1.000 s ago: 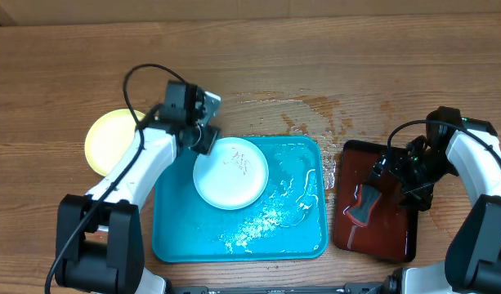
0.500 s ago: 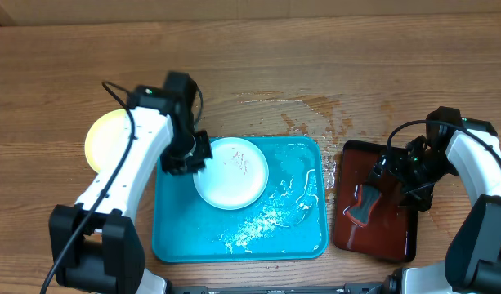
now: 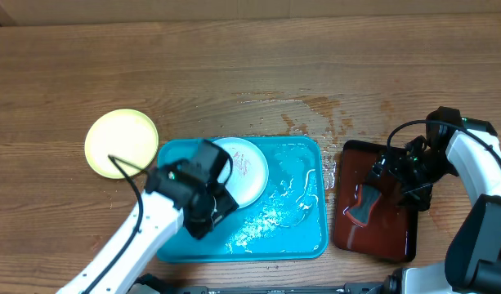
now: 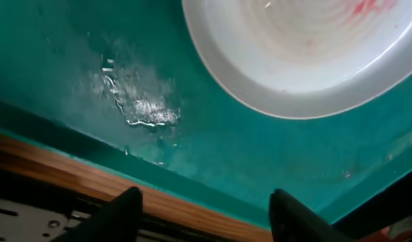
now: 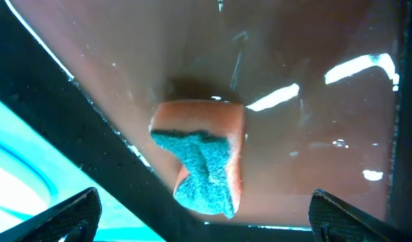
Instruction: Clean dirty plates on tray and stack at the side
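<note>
Step in hand: judging by the layout, the cleaning of the one plate on the tray is pending; neither arm is carrying anything.
Left end effector: it is hovering low over the near-left part of the turquoise tray, fingers spread and released, nothing between them.
Right end effector: it is hanging over the dark red tray, fingers wide apart and released, with the sponge lying loose below them.
White plate: it is sitting upright in the far-left part of the turquoise tray, just beyond the left fingers in the wrist view; a reddish smear is showing inside it, so it is looking unwashed.
Yellow-rimmed plate: it is resting on the wooden surface left of the tray, apart from it; whether another plate is lying under it I cannot tell.
Water: droplets are glistening on the tray floor, and a puddle is spreading on the surface beyond it.
Next move: the right arm probably needs to be closing on the sponge and carrying it across to the smeared plate, while the left arm is steadying the plate's rim; the wet plastic is likely to be slipping.
</note>
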You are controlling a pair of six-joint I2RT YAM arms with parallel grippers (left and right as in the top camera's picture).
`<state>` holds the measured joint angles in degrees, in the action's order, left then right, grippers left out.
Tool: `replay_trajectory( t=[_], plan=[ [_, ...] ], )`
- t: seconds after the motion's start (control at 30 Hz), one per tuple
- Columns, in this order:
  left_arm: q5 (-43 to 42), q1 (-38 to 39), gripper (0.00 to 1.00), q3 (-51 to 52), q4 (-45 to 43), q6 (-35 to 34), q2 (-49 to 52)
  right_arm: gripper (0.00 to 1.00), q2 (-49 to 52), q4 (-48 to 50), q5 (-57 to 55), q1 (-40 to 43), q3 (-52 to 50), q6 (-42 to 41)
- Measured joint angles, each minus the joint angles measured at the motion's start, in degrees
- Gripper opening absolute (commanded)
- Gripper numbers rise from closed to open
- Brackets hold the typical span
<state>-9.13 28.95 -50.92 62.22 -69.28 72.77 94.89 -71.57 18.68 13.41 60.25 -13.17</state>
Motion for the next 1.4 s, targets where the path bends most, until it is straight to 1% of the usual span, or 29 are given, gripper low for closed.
replay_trajectory(
  t=[0.07, 0.13, 0.17, 0.23, 0.3, 0.37, 0.57, 0.77, 0.8, 0.83, 0.9, 0.93, 0.97, 1.2, 1.3, 1.4],
  plan=[
    [1.25, 0.98, 0.64, 2.40, -2.25, -4.76, -1.01, 1.00, 0.00, -0.02, 0.61, 0.00, 0.00, 0.33],
    [3.02, 1.01, 0.68, 4.42, -5.07, -8.66, -1.11, 1.00, 0.00, -0.02, 0.87, -0.02, 0.00, 0.52],
    [4.04, 0.76, 0.67, 5.20, -6.60, -9.94, -1.11, 1.00, 0.00, -0.09, 0.98, -0.02, 0.00, 0.61],
    [5.92, -0.09, 0.59, 6.27, -8.85, -12.26, -1.09, 1.00, 0.00, -0.20, 1.07, 0.00, 0.00, 0.83],
    [8.26, -1.95, 0.57, 6.69, -9.99, -14.88, -0.96, 1.00, 0.00, -0.37, 1.09, -0.02, 0.00, 0.96],
    [10.01, -4.39, 0.57, 6.75, -11.74, -16.59, -0.15, 1.00, 0.00, -0.46, 1.31, 0.00, 0.00, 1.01],
    [11.65, -8.39, 0.56, 6.75, -16.59, -18.56, 4.42, 1.00, 0.00, -0.48, 1.49, -0.02, 0.00, 1.07],
    [9.97, -9.51, 0.52, 6.78, -23.41, -17.77, 13.09, 1.00, 0.00, -0.52, 1.49, 0.00, 0.00, 1.18],
    [9.60, -9.51, 0.50, 6.78, -23.85, -17.59, 14.40, 1.00, 0.00, -0.59, 1.49, -0.02, 0.00, 1.22],
    [9.31, -9.51, 0.45, 6.78, -24.22, -17.59, 15.34, 1.00, 0.00, -0.68, 1.46, -0.02, 0.00, 1.22],
    [8.81, -9.57, 0.25, 6.73, -24.55, -17.27, 16.68, 1.00, 0.00, -0.74, 1.46, 0.00, 0.00, 1.20],
    [8.59, -9.57, 0.13, 6.73, -24.57, -17.27, 16.72, 1.00, 0.00, -0.70, 1.46, 0.00, 0.00, 1.25],
    [8.33, -9.57, 0.04, 6.73, -24.55, -17.27, 16.72, 1.00, 0.00, -0.79, 1.49, -0.02, 0.00, 1.22],
    [6.95, -10.25, 0.04, 6.32, -25.88, -14.36, 16.55, 1.00, 0.00, -0.85, 1.46, 0.00, 0.00, 1.22],
    [6.99, -10.82, 0.04, 6.32, -26.10, -9.42, 16.61, 1.00, 0.00, -0.90, 1.42, 0.00, 0.00, 1.22],
    [7.02, -11.58, 0.04, 6.29, -26.25, -0.90, 16.61, 1.00, 0.00, -0.90, 1.44, -0.02, 0.00, 1.20]
  ],
)
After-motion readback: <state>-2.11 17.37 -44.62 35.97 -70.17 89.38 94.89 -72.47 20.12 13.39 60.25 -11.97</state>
